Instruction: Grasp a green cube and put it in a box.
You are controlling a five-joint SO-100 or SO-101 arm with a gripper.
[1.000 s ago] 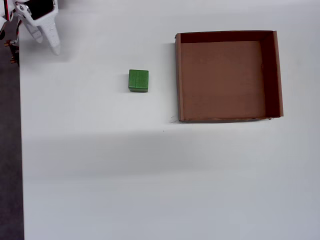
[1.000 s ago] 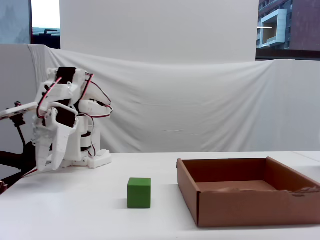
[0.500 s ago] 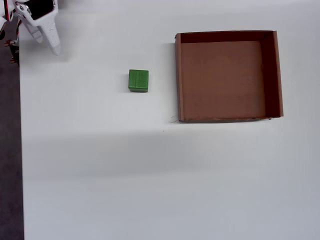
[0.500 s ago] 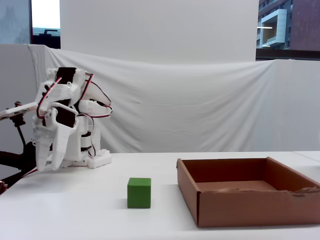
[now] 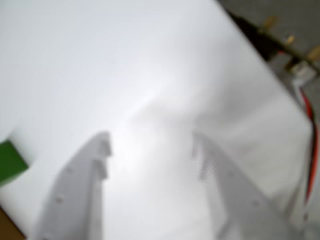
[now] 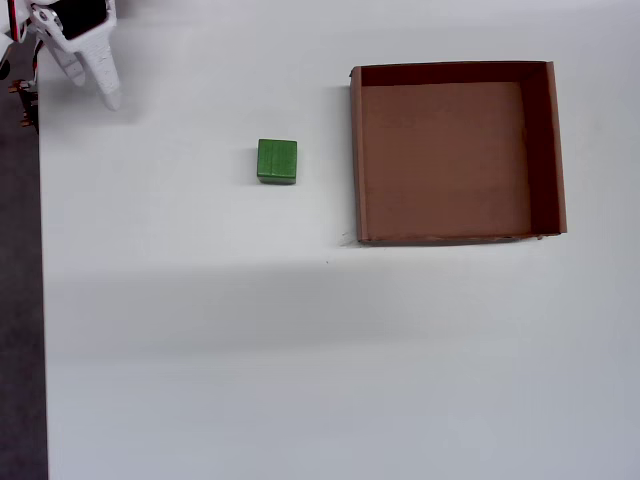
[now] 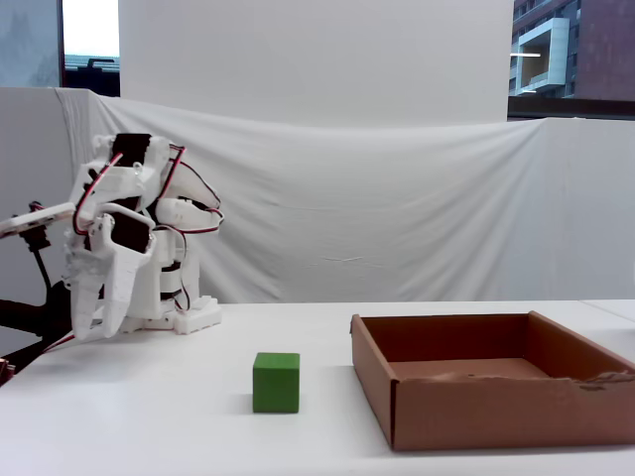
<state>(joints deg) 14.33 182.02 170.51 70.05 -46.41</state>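
The green cube [image 6: 277,161] rests on the white table, a short way left of the box [image 6: 358,160], a shallow brown cardboard tray with nothing in it. From the side, the cube [image 7: 276,382] stands left of the box [image 7: 496,415]. My gripper [image 6: 92,85] hangs folded back at the arm's base in the far top-left corner, well away from the cube. In the blurred wrist view the gripper [image 5: 150,142] is open over bare table, with an edge of the cube [image 5: 7,162] at the left border.
The white table [image 6: 300,350] ends at a dark strip along the left side of the overhead view. The arm's base and red wires [image 7: 184,198] stand at the back left. A white cloth backdrop [image 7: 397,218] hangs behind the table.
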